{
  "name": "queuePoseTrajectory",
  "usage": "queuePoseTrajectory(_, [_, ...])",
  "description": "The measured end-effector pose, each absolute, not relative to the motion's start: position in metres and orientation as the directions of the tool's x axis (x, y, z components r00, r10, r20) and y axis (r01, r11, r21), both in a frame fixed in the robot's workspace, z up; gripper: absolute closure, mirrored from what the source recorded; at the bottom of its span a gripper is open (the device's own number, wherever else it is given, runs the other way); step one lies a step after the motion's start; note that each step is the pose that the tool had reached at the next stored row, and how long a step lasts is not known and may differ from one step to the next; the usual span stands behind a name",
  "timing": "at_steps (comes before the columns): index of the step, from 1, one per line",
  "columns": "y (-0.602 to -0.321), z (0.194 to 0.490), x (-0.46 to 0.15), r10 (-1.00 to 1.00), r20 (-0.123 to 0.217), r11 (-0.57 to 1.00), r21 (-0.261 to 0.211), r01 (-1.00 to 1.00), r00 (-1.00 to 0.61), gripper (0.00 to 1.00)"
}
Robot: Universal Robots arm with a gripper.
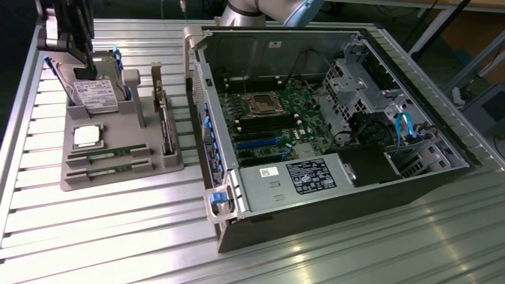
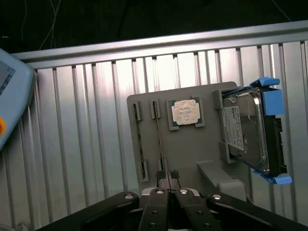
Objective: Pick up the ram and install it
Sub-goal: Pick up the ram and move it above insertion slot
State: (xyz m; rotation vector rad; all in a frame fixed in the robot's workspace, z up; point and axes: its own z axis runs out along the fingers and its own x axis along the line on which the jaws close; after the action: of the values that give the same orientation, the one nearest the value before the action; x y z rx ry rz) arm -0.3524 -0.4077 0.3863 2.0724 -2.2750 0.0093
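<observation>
Where the ram [image 1: 106, 154] lies, a processor [image 2: 185, 112] and hard drive [image 2: 243, 130] sit alongside

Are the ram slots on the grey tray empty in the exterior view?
No, two green ram sticks lie side by side in their slots on the grey tray.

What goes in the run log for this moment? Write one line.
pincer: shut, holding nothing | location: above grey tray | ram: two sticks seated in tray | computer case: open
</observation>
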Motion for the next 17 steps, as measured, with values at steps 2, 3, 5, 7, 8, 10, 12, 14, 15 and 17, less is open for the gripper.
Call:
queuePoseTrajectory(2, [-0.4077,0.3864,-0.3524,-0.994,0.052,0.094,0.039,-0.995,-0.092,0.90])
queuePoseTrajectory(3, [-0.4077,0.3864,-0.3525,-0.994,0.051,0.094,0.038,-0.995,-0.092,0.90])
queuePoseTrajectory(5, [-0.4077,0.3863,-0.3528,-0.995,0.049,0.094,0.036,-0.995,-0.092,0.90])
queuePoseTrajectory(7, [-0.4077,0.3863,-0.3529,-0.995,0.049,0.094,0.036,-0.995,-0.092,0.90])
queuePoseTrajectory(8, [-0.4077,0.3863,-0.3530,-0.995,0.047,0.094,0.035,-0.995,-0.092,0.90])
queuePoseTrajectory(10, [-0.4077,0.3863,-0.3530,-0.995,0.046,0.094,0.034,-0.995,-0.092,0.90])
queuePoseTrajectory(12, [-0.4077,0.3863,-0.3530,-0.995,0.046,0.094,0.035,-0.995,-0.092,0.90])
queuePoseTrajectory(14, [-0.4078,0.3864,-0.3530,-0.995,0.046,0.092,0.034,-0.995,-0.090,0.90])
queuePoseTrajectory(15, [-0.4078,0.3863,-0.3531,-0.995,0.045,0.091,0.033,-0.995,-0.090,0.90])
queuePoseTrajectory(17, [-0.4080,0.3863,-0.3532,-0.995,0.042,0.089,0.030,-0.996,-0.088,0.90])
